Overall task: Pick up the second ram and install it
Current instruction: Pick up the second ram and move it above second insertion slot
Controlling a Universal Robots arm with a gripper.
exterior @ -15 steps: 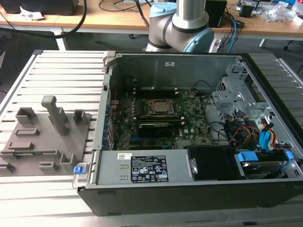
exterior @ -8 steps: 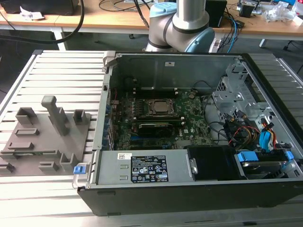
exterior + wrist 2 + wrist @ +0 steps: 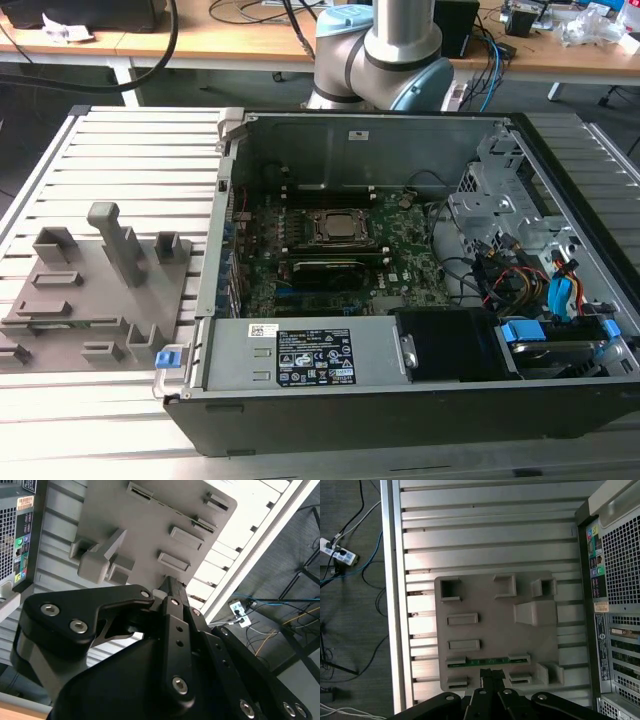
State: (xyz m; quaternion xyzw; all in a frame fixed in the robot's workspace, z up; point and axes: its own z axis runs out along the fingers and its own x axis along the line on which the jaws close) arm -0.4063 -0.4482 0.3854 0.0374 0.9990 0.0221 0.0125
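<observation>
One gripper (image 3: 492, 673) hangs over the grey fixture plate (image 3: 485, 602) in the first wrist view; its jaws are closed, with nothing between the tips. Directly ahead of the jaw tips lies the second ram (image 3: 487, 661) \- one thin green stick, flat along the plate's edge, with each end sitting in a small grey holder, so two holders (image 3: 455, 661) carry it; the tips are well above the stick, and they do not touch it. The stick is not lifted.

Further ahead of the jaws, beyond the stick, there are two flat rectangular blocks (image 3: 463, 619), one behind the other; more raised sockets stand past them. The plate rests on one slatted metal table (image 3: 485, 530).

Off to one side of the jaws, well apart, stands one open computer case (image 3: 615, 580); on the opposite side one power strip (image 3: 337, 555) lies on the floor. In the exterior view the case holds one green motherboard (image 3: 405, 255) with one CPU socket (image 3: 338, 228) near its middle.
</observation>
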